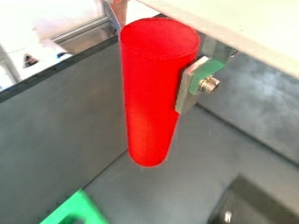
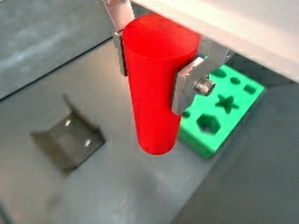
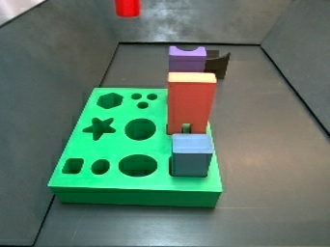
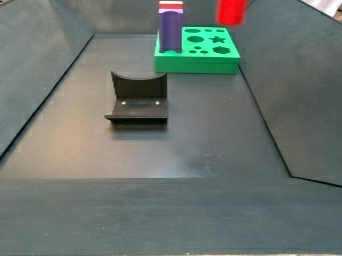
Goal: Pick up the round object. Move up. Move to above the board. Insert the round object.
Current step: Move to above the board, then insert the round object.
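The round object, a bright red cylinder peg (image 2: 156, 87), hangs upright in my gripper (image 2: 153, 80). The silver fingers (image 2: 187, 83) are shut on its upper part from both sides; both wrist views show this (image 1: 158, 83). Only the peg's lower end shows at the top edge of both side views (image 3: 126, 7) (image 4: 230, 10), and the gripper itself is out of frame there. The green board (image 2: 228, 109) with shaped holes lies below and off to one side of the peg's lower end. The peg is high above the floor.
On the board (image 3: 96, 174) stand a red-orange block with a yellow top (image 3: 194, 101), a purple piece (image 3: 188, 58) and a blue cube (image 3: 191, 154). The dark fixture (image 4: 136, 98) stands on the floor away from the board. Sloping dark walls enclose the floor.
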